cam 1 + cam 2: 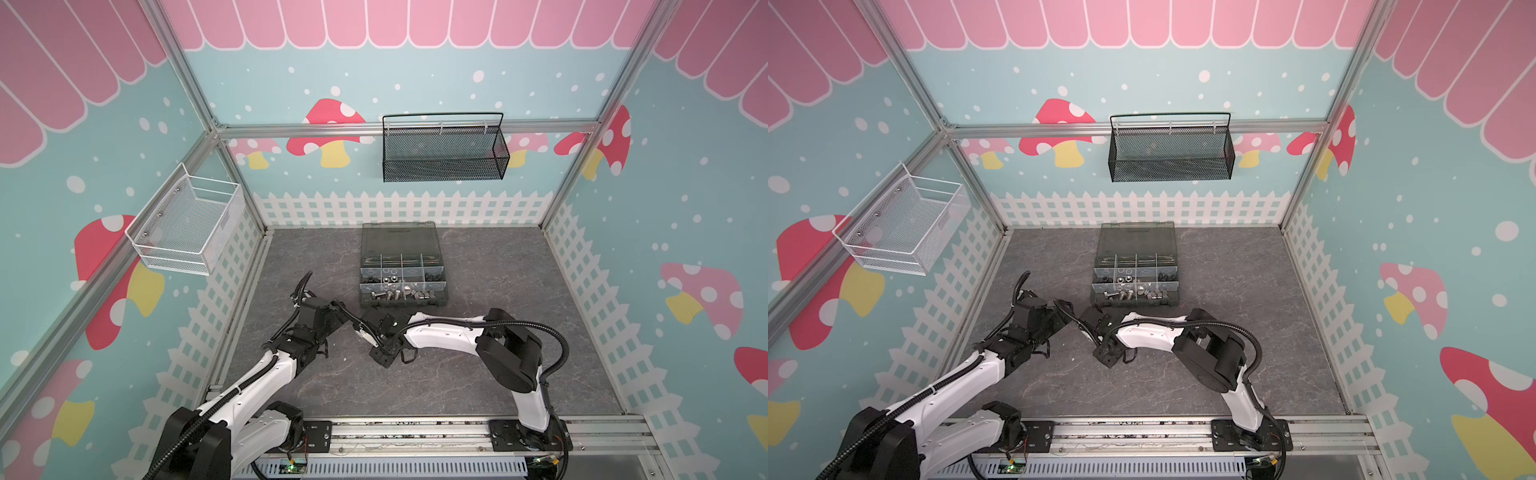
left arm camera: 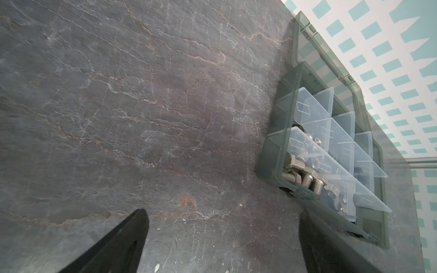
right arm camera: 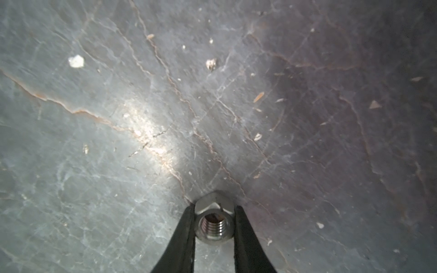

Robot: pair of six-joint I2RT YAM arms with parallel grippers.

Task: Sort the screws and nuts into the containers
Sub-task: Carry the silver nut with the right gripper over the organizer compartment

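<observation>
Right pincer [image 3: 214,209], one silver nut [image 3: 214,238] clamped (bore showing)

The hex nut [image 3: 214,222] is bright silver metal, smooth and shiny, with fine threads inside. The fingers [image 3: 182,238] of the right gripper [image 3: 214,208] look matt black. The table top [image 3: 106,153] looks like dark grey stone with thin veins, a weak gloss and small scratches. The organiser case [image 2: 272,163] is smoky translucent plastic, its dividers [image 2: 314,111] clear and glossy; the screws [image 2: 307,180] inside are shiny metal.
</observation>
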